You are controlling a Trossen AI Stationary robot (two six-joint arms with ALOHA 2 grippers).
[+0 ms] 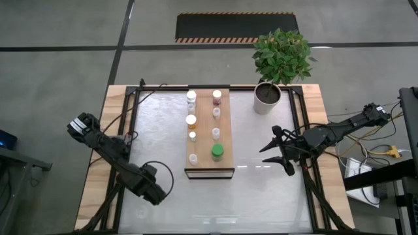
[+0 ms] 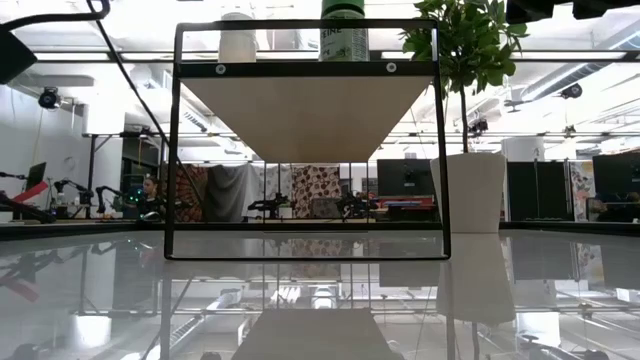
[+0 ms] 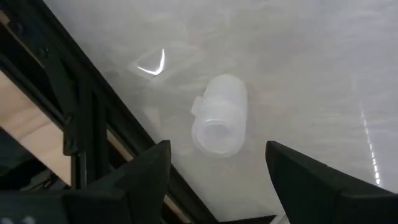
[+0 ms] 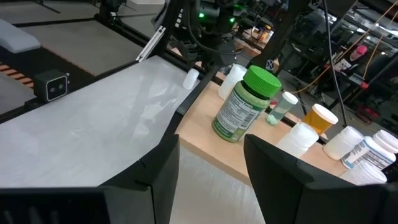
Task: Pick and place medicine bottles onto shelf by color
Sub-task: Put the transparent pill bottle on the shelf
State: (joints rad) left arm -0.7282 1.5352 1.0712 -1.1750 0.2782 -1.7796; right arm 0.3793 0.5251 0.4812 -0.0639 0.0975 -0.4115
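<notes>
Overhead and level views share shelf [image 1: 209,130].

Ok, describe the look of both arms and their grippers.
Both are dark, jointed arms with black cables trailing off them. The left gripper ends its arm in a bulky block; its fingers are broad, matte black wedges. The right gripper has slim, pointed black fingers.
</notes>
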